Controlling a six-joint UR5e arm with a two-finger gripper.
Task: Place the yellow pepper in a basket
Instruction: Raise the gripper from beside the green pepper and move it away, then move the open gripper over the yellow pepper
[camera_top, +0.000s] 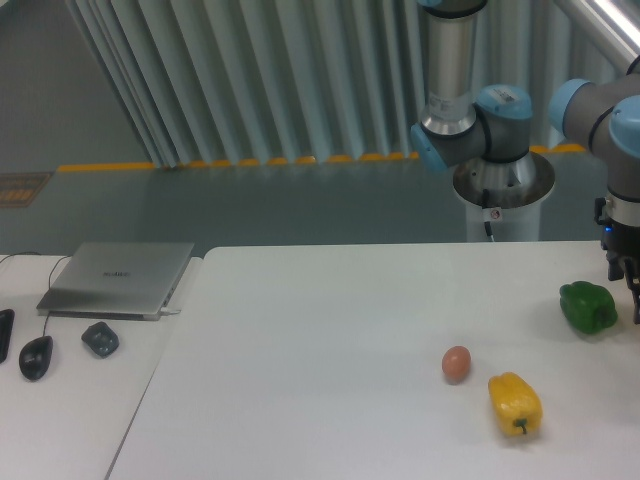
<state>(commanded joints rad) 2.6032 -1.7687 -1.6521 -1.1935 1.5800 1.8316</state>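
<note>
The yellow pepper (515, 403) lies on its side on the white table (320, 340), front right, with its green stem pointing toward the front edge. A brown egg (456, 364) sits just to its left. My gripper (627, 285) hangs at the right edge of the view, high above the table and well behind the yellow one. The frame cuts it off, but its jaws stand open. It holds nothing that I can see. No basket is in view.
A closed laptop (120, 278), a black mouse (36, 356) and a small dark object (100, 339) lie on the adjoining table at the left. The arm's base pedestal (503, 190) stands behind the table at the back right.
</note>
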